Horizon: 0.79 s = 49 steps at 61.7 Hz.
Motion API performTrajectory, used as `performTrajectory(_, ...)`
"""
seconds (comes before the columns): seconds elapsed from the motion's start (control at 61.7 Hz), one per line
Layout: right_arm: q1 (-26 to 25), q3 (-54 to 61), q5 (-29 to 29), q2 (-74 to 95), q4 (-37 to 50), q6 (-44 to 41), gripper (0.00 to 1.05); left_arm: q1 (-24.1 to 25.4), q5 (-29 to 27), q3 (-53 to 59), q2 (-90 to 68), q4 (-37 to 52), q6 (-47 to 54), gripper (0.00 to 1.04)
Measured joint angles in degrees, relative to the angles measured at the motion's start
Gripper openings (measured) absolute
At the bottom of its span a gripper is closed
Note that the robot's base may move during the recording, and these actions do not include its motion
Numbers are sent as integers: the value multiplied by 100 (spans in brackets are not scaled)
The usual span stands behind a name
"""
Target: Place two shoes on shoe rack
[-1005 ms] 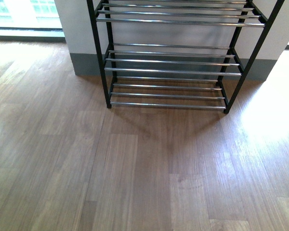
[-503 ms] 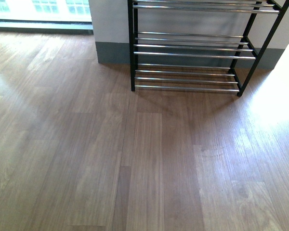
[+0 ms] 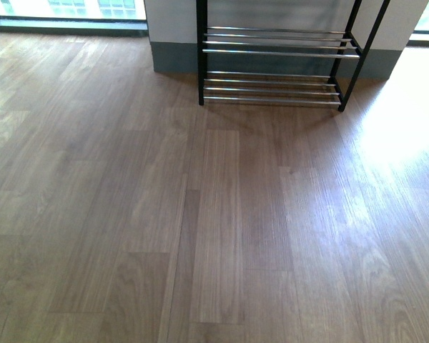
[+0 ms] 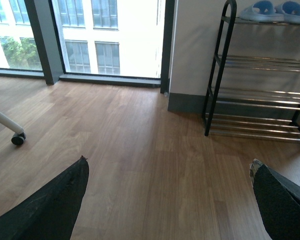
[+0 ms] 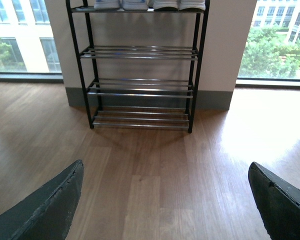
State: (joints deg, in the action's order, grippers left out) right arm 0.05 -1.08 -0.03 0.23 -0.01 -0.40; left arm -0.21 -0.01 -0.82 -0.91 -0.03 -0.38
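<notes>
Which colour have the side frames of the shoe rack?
Black; the shoe rack shows best in the right wrist view.

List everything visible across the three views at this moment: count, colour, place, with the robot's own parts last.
shoe rack: one, black frame, chrome rods, against the white wall; lower tiers bare.
footwear on the top tier: white and pale blue pairs, only partly in view; the grey sneakers cannot be identified.
floor: brown wood planks.
windows: on both sides of the wall.
caster wheel: one, black, on a white leg, left wrist view.
left gripper: black fingers apart, empty.
right gripper: black fingers apart, empty.
</notes>
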Motion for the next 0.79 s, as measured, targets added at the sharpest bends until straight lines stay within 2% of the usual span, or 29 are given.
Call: performTrajectory(0.795,0,0,0,-7,0,0,96,0,-2,0,0,0,0,95)
